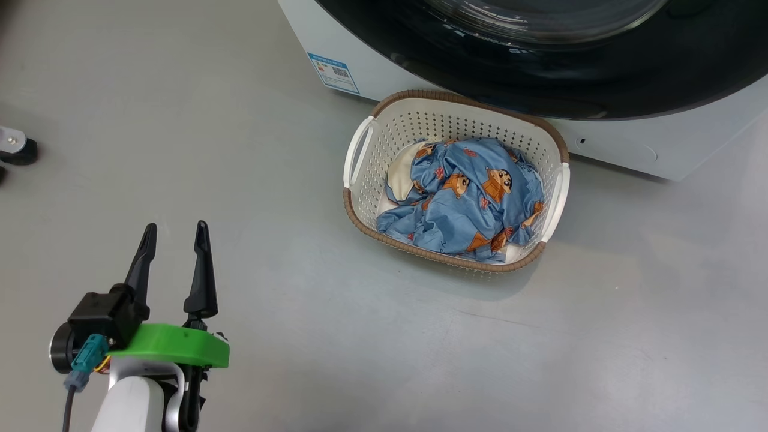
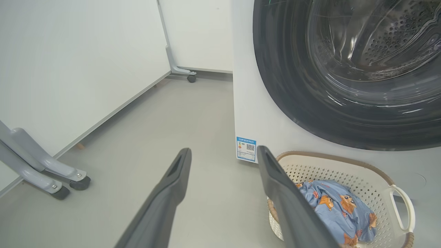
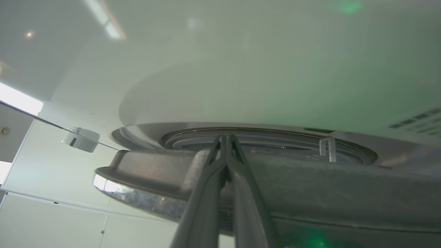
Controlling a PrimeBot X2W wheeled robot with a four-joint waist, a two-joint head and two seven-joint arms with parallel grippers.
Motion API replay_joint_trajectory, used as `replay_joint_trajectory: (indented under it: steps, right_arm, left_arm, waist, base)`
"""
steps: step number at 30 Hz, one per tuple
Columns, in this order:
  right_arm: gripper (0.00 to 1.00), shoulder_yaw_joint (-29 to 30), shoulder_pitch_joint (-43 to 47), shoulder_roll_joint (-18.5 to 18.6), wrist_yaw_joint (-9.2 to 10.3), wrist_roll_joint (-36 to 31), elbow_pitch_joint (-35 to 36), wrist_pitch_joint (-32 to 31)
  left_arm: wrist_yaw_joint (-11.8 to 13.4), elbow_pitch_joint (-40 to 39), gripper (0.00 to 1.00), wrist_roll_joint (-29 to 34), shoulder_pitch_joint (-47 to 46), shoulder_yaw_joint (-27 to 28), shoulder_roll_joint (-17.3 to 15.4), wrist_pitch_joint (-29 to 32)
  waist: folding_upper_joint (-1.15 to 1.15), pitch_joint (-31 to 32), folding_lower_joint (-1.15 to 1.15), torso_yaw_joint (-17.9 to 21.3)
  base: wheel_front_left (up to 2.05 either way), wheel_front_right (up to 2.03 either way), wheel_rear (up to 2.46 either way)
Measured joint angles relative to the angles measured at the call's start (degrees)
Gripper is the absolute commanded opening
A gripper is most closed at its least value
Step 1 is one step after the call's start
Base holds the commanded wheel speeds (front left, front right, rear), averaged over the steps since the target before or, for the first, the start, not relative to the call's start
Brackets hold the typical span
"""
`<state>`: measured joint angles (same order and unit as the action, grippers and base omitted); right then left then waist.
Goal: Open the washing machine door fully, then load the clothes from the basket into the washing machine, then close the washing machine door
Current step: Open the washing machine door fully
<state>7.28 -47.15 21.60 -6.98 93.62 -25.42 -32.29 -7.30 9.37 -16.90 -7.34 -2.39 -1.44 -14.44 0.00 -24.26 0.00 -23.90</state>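
In the head view, the left pincer point(image 1: 175, 225) is seen at 7 o'clock, held above the grey floor point(image 1: 240, 150) with its two dark fingers spread apart and nothing between them. The basket point(image 1: 420, 120) is found on the floor toward 3 o'clock from that pincer, well apart from it. The clothes point(image 1: 468, 192) are heaped inside it, a cream-white piece showing at the heap's 9 o'clock side. The washing machine point(image 1: 372, 66) stands just beyond the basket at 12 o'clock, its blue label sticker point(image 1: 333, 72) at 11 o'clock. The washing machine door point(image 1: 540, 78) is seen at 1 o'clock. In the right wrist view, the right pincer point(image 3: 225, 136) is shown closed, tips together at the door's edge; contact cannot be told.
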Motion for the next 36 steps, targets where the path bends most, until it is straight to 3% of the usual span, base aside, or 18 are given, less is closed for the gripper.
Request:
replay_joint_trajectory:
  steps: [36]
  right_arm:
    - [0.0,-0.5,0.0,0.1,-0.01,0.0,-0.9,-2.7]
  left_arm:
    - [0.0,0.0,1.0,0.0,0.0,0.2,0.0,0.0]
  waist:
    - [0.0,0.5,0.0,0.2]
  base:
    - [0.0,0.0,0.0]
